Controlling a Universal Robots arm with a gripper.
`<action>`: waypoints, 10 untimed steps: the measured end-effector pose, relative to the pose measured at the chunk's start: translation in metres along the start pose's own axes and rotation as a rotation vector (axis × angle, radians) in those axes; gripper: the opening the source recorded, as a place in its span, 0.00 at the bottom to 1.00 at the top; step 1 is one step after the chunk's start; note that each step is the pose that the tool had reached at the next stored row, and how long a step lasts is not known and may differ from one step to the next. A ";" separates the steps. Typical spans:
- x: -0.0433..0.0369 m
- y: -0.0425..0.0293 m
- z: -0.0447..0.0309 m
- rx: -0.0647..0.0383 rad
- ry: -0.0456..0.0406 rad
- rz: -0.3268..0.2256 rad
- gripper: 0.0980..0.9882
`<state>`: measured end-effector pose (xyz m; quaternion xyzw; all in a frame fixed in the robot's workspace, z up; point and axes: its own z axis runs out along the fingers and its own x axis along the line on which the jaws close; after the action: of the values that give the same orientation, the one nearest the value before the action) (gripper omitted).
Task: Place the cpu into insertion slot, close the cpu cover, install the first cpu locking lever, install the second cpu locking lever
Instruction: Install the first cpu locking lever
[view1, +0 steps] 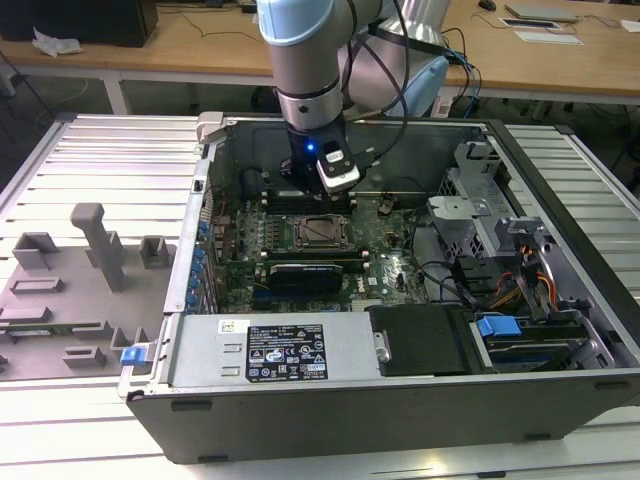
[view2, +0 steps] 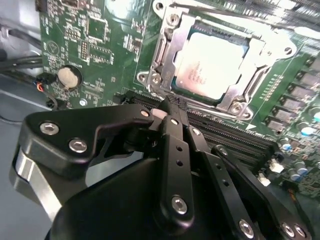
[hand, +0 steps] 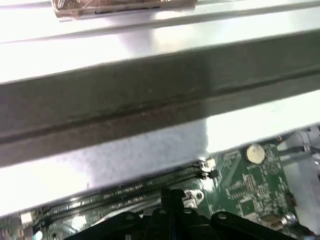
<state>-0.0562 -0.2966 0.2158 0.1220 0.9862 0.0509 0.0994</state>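
Note:
The cpu (view2: 210, 59), a silver-topped square chip, lies in the insertion slot (view2: 165, 45) on the green motherboard. The metal cpu cover (view2: 250, 75) lies flat around it, with the chip showing through its window. A thin metal lever rod (view2: 235, 16) runs along one side of the socket. In the exterior view the socket (view1: 322, 232) sits at mid-board, and my gripper (view1: 322, 196) hangs just behind it. My black gripper (view2: 171, 106) is shut, with nothing visible between its fingers, and its tip is over the long black memory slots (view2: 235, 131) beside the socket. The first wrist view shows the shut gripper (hand: 172, 196) above those slots.
The open computer case (view1: 300, 410) lies on a slatted metal table. A black card (view1: 305, 275) sits in front of the socket, and drive cages and cables (view1: 500, 270) fill the exterior view's right. Grey fixtures (view1: 95, 245) stand on the left. The case wall (hand: 150, 95) rises close behind the gripper.

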 end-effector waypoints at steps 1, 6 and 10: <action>-0.0002 0.0002 -0.0014 0.009 -0.0021 -0.002 0.01; -0.0008 0.0005 -0.0043 0.027 -0.0065 -0.006 0.01; -0.0029 0.0009 -0.0026 0.057 0.0873 -0.001 0.01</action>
<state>-0.0538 -0.2967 0.2190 0.1221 0.9907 0.0280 0.0528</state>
